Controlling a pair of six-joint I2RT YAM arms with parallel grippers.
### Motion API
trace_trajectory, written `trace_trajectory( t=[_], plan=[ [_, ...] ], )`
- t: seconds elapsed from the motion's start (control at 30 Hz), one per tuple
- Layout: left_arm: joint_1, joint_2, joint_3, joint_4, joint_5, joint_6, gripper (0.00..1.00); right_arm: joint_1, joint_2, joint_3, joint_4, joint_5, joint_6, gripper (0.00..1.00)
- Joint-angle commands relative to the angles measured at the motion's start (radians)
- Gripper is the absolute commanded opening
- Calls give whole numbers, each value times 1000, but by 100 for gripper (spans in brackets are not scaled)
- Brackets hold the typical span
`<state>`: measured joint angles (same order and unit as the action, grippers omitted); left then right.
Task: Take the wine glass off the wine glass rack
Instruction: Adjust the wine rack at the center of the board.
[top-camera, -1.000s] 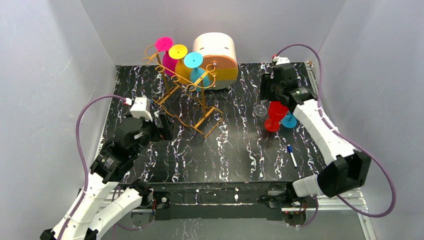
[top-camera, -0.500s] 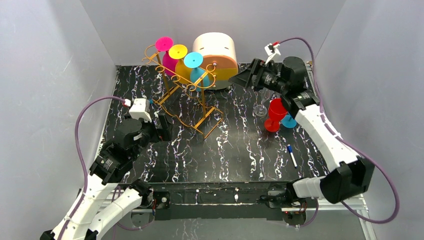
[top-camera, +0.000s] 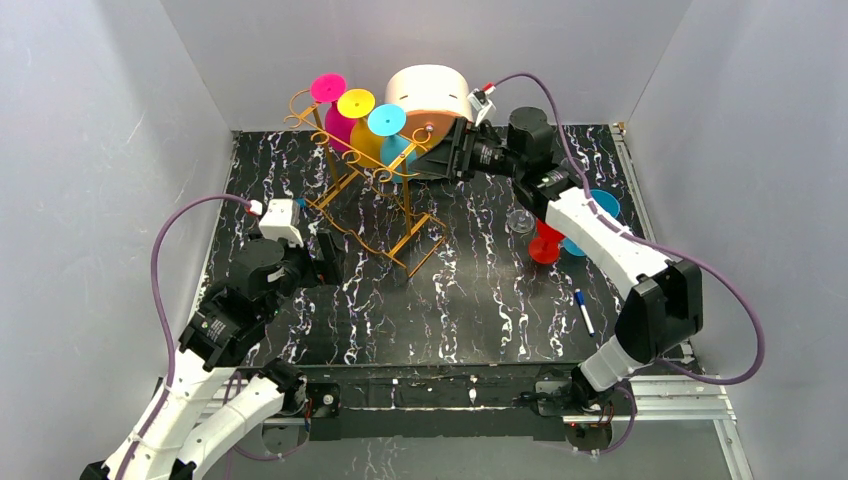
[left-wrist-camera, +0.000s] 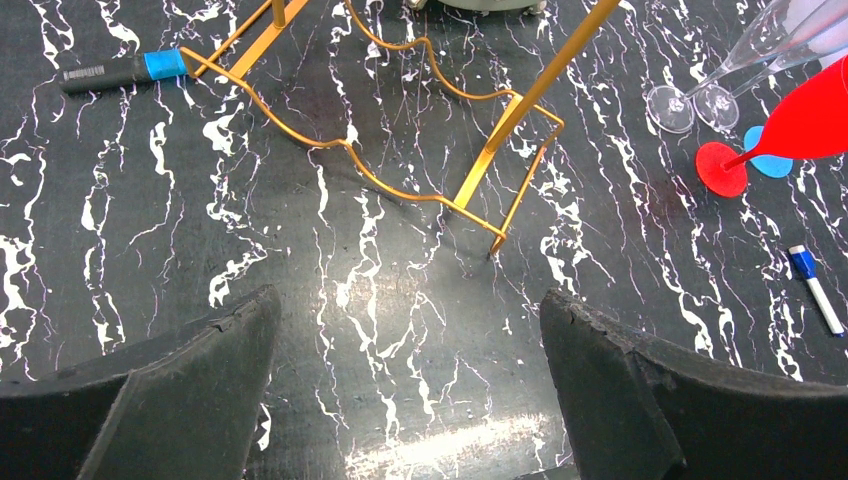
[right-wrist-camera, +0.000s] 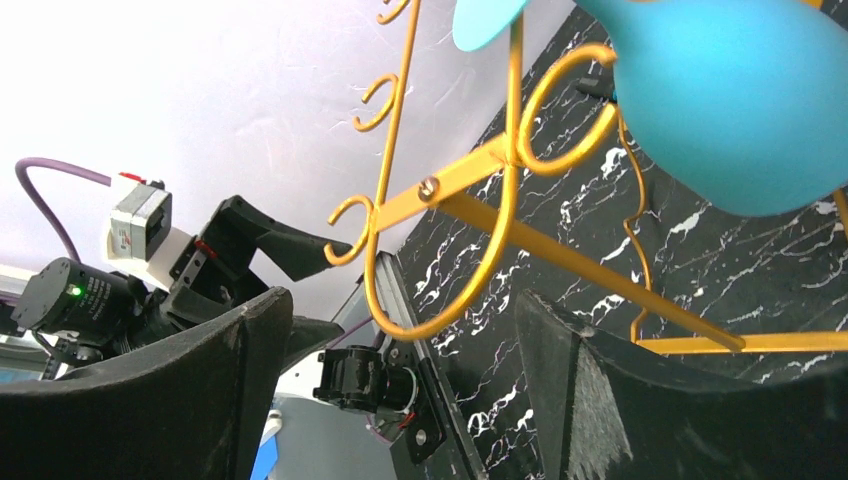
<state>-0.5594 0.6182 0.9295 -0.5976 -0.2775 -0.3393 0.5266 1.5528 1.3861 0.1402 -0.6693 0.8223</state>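
Since a second ago your right arm has swung away from the red glass (top-camera: 543, 248) standing on the table (top-camera: 470, 300) and reached across to the rack (top-camera: 372, 190); your left arm has not shifted. Finding: the right gripper (top-camera: 443, 153) sits just beside the rack's scroll end, jaws spread wide and holding nothing. The teal glass (right-wrist-camera: 730, 110) hangs upside down, its foot resting on top of the rails and its bowl below them. It is last in line behind the yellow glass (top-camera: 356, 103) and pink glass (top-camera: 328, 88). That makes it the one free to slide out at the scroll end, which I judge is why you approach from that side. In the wrist view the bowl lies up and to the right of the jaws, not yet between them. A rack scroll and rail fill the gap instead. Closing now would probably catch wire, so the approach looks unfinished and the glass is not yet grasped. The left gripper (left-wrist-camera: 405, 310) is likewise wide open and empty, held well above the table short of the rack's base. I judge it is on standby, or placed to steady the frame.
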Motion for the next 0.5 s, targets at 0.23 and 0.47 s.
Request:
trace_trajectory(
  t=[0.23,0.47],
  plan=[
    [1,-16,8,-19,-24,29,98,70,37,150,-10,29,-50,90],
    [1,-7,14,-14,-23,42,98,133,17,188,-122,99,-116,90]
  ],
)
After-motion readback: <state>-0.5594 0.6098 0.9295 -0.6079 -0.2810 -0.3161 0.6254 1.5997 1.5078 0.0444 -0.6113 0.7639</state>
